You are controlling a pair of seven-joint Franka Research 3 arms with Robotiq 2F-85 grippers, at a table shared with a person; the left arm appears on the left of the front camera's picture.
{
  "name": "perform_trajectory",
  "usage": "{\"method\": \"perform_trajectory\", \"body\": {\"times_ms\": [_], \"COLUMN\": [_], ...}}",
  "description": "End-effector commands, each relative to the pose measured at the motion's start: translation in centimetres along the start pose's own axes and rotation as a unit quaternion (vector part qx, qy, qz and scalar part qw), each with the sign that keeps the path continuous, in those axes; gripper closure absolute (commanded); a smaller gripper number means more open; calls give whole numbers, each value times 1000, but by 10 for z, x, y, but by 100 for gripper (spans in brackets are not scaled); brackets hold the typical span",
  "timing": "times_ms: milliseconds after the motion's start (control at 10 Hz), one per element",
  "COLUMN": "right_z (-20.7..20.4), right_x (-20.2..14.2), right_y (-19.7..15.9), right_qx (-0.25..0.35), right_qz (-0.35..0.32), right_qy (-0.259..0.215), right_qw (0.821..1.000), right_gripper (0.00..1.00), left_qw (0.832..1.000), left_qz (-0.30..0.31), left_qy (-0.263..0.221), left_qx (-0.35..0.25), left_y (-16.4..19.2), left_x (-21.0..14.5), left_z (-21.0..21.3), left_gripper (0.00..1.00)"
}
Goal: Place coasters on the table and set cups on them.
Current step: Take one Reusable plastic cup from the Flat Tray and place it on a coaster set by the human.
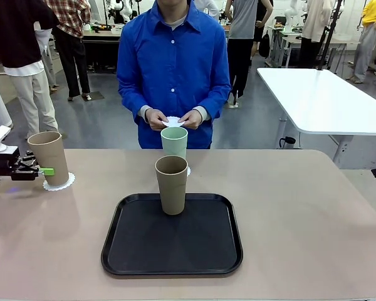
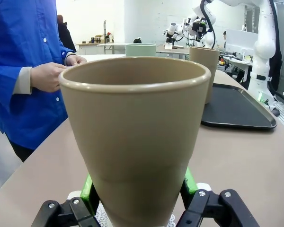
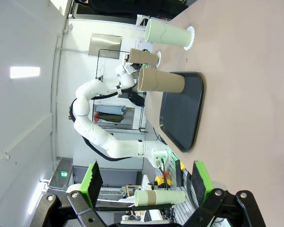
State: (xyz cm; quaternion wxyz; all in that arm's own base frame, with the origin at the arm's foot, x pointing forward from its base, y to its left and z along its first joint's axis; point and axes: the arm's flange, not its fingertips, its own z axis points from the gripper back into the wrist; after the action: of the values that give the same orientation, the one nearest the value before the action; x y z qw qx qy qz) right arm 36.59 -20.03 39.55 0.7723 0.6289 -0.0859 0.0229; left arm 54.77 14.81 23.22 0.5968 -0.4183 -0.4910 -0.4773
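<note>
Starting at the far left of the table (image 1: 301, 207), the left pincer (image 1: 49, 170) is clamped on the lower part of a tan cup (image 1: 48, 150). Its green pads press both sides of the cup, as the left wrist view makes plain (image 2: 138, 198). That cup stands upright over the first coaster (image 1: 64, 184), whose lacy edge shows around its base. It looks set down, though the pincer has not yet let go.

Toward the middle, the mint cup (image 1: 174, 143) stands on the far side of the table on the second coaster (image 1: 188, 170), a sliver of which shows at its foot. No pincer is near it, so that pair looks finished. Just behind it the person's hands (image 1: 191, 118) hold the third coaster (image 1: 173, 121) above the table, not yet laid down. In front of the mint cup, the second tan cup (image 1: 172, 184) stands upright at the far edge of the black tray (image 1: 131, 251), ungripped.

On the right, the right pincer (image 3: 146, 177) has its jaws wide apart with nothing between them, well away from the cups.

As I judge it, the task is about two thirds done. What remains is releasing the left cup, laying the last coaster on the table, and moving the tray's cup onto it.
</note>
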Motion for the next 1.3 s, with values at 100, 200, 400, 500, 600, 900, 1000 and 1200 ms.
{"method": "perform_trajectory", "body": {"times_ms": [100, 200, 400, 500, 600, 900, 1000, 1200], "right_z": [-1, -1, -1, -1, -1, -1, -1, -1], "right_x": [0, 0, 0, 0, 0, 0, 0, 0], "right_y": [0, 0, 0, 0, 0, 0, 0, 0], "right_qx": [5, 5, 5, 5, 5, 5, 5, 5], "right_qz": [2, 2, 2, 2, 2, 2, 2, 2], "right_qy": [0, 0, 0, 0, 0, 0, 0, 0], "right_qw": [1000, 1000, 1000, 1000, 1000, 1000, 1000, 1000], "right_gripper": [0, 0, 0, 0, 0, 0, 0, 0], "left_qw": [1000, 1000, 1000, 1000, 1000, 1000, 1000, 999], "left_qz": [-7, -6, -6, -7, -7, -6, -5, -5], "left_qy": [-17, -16, -14, -16, -18, -16, -13, -10], "left_qx": [-6, -11, -13, -13, -14, -22, -24, -31], "left_y": [6, 6, 6, 6, 6, 6, 6, 5], "left_x": [-7, -8, -10, -12, -14, -15, -15, -16], "left_z": [-4, -5, -5, -3, -3, -3, -3, -3], "left_gripper": [17, 17, 17, 17, 17, 17, 0, 0]}}
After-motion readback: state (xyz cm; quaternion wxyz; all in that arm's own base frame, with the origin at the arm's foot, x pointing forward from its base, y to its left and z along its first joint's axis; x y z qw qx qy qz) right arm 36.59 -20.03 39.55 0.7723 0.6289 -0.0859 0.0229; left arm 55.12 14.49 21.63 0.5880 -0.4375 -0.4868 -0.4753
